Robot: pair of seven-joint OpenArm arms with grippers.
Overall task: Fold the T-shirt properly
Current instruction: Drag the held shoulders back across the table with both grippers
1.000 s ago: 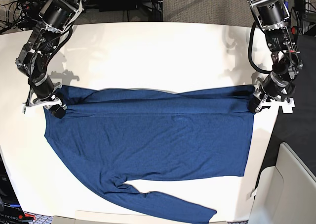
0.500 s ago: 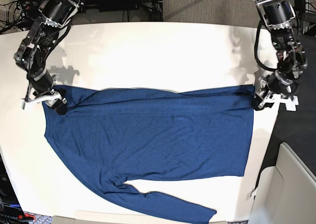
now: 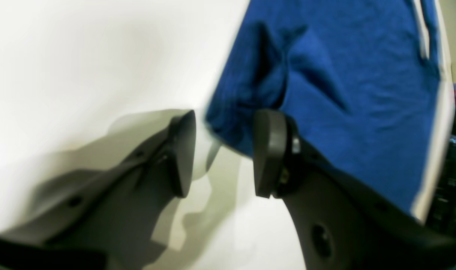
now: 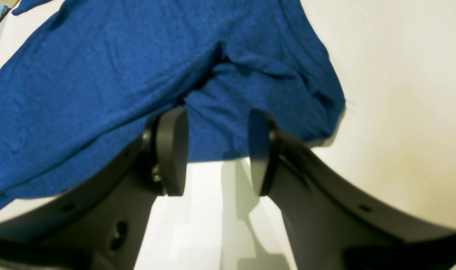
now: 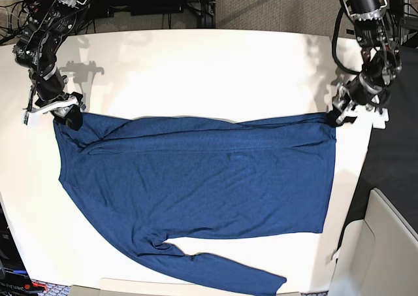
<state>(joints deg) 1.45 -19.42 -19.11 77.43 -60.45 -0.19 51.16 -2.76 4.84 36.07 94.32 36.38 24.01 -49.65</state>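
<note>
Your left pincer (image 3: 224, 153) stands open, both dark pads apart with a clear gap between them and nothing clamped. Your right pincer (image 4: 216, 152) is likewise open, pads parted and empty. In the base view your left arm reaches down from the far right corner, your right arm from the far left, each wrist bent low towards the surface (image 5: 196, 74).

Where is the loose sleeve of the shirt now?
In the base view the sleeve lies flat at the near edge of the white table, running from the shirt body's lower left toward the lower right.
</note>
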